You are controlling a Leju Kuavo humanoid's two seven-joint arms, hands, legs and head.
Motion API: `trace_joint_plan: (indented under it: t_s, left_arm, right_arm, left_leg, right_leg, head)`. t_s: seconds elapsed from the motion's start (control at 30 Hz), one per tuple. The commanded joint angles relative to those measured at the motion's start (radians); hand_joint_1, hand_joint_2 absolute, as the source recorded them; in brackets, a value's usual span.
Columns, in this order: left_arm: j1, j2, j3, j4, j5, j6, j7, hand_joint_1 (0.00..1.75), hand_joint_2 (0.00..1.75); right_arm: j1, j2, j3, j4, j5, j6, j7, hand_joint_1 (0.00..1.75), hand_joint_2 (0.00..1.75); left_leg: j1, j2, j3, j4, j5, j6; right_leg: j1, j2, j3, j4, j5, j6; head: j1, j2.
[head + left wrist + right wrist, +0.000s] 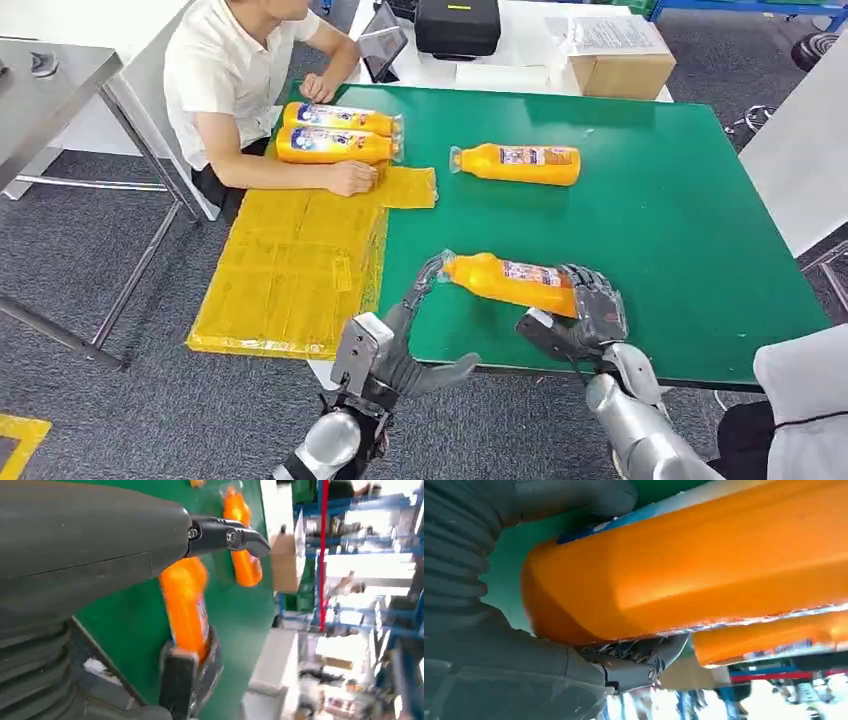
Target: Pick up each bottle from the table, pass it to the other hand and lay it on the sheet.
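Observation:
My right hand (590,305) grips the base end of an orange bottle (510,282) and holds it lying sideways above the green table (680,220), cap toward the left. The right wrist view has the same orange bottle (704,560) close up in my right hand (514,650). My left hand (405,350) is open, its fingers (428,275) reaching up beside the bottle's cap end. Another orange bottle (520,163) lies on the table farther back. Two more bottles (335,132) lie just beyond the yellow sheet (290,260).
A seated person in a white shirt (225,75) rests a hand (350,178) on the sheet beside the two bottles. A cardboard box (620,70), a black case (457,25) and a tablet (382,48) stand on the white table behind. A grey metal table (50,80) is at the left.

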Motion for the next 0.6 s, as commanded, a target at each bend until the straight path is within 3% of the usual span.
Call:
trace_joint_plan:
  t_s: [0.03, 0.17, 0.3, 0.5, 0.6]
  left_arm:
    - [0.127, 0.069, 0.108, -0.109, 0.012, 0.045, -0.025, 0.0, 1.75]
    - [0.24, 0.097, 0.222, -0.162, 0.062, 0.09, -0.036, 0.0, 1.75]
    - [0.293, 0.098, 0.258, -0.188, 0.156, 0.035, -0.036, 0.0, 1.75]
    - [0.271, 0.098, 0.223, -0.146, 0.245, -0.036, 0.004, 0.0, 1.75]
    - [0.253, 0.117, 0.187, -0.121, 0.307, -0.097, 0.036, 0.0, 1.75]
  right_arm:
    - [0.168, 0.065, -0.058, -0.162, -0.152, 0.041, -0.056, 1.75, 1.75]
    - [0.354, 0.097, -0.037, -0.57, -0.327, 0.071, -0.052, 1.75, 1.75]
    - [0.428, 0.12, 0.039, -0.743, -0.344, 0.065, -0.038, 1.73, 1.75]
    - [0.396, 0.13, 0.121, -0.728, -0.373, 0.071, -0.028, 1.61, 1.75]
    - [0.36, 0.133, 0.17, -0.683, -0.371, 0.088, -0.022, 1.66, 1.75]
  left_leg:
    - [0.002, 0.0, 0.004, -0.001, -0.001, -0.002]
    - [0.002, 0.0, 0.005, -0.002, -0.002, -0.003]
    - [0.002, 0.001, 0.002, -0.001, -0.003, -0.003]
    - [0.002, 0.001, -0.005, -0.001, -0.002, -0.003]
    - [0.002, 0.001, -0.005, -0.001, -0.002, -0.002]
  right_leg:
    - [0.002, 0.001, 0.003, -0.002, -0.001, -0.002]
    - [0.002, 0.002, 0.004, -0.002, -0.001, -0.002]
    - [0.002, 0.002, 0.001, 0.0, -0.003, -0.003]
    - [0.001, 0.003, -0.005, 0.001, -0.004, -0.001]
    - [0.001, 0.003, -0.004, 0.0, -0.003, -0.001]
  head:
    - [0.0, 0.0]
    - [0.0, 0.0]
    - [0.0, 0.0]
    - [0.0, 0.0]
    - [0.0, 0.0]
